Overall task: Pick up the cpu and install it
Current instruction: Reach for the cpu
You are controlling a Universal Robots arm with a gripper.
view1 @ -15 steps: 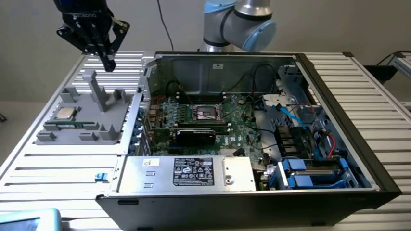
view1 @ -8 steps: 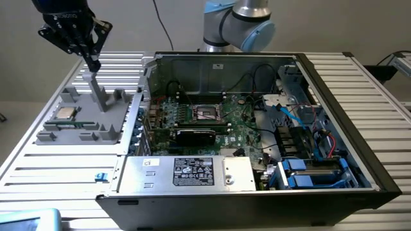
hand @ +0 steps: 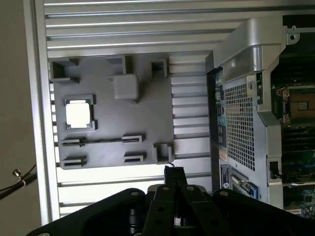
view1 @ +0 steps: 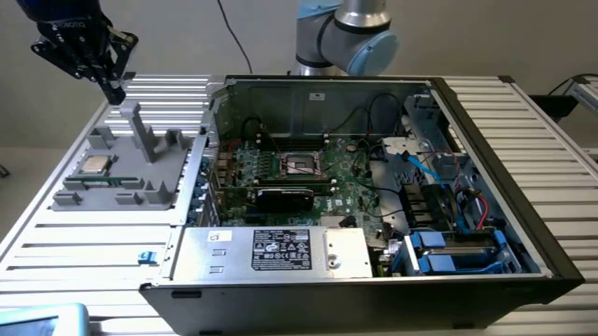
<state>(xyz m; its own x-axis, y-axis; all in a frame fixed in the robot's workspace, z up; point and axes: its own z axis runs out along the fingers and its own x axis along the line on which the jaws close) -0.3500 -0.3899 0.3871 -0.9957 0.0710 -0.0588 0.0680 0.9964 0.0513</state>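
i see claw [view1: 114, 89] closed, empty, over far edge of grey tray [view1: 129, 170]; cpu [view1: 95, 165] seated in tray, claw's 6 o'clock, exterior view.

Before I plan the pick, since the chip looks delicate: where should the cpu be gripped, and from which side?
Take the cpu by two opposite edges, coming down from above. It lies flat, shiny top up, in a raised frame on the grey tray, so a sideways approach looks blocked.
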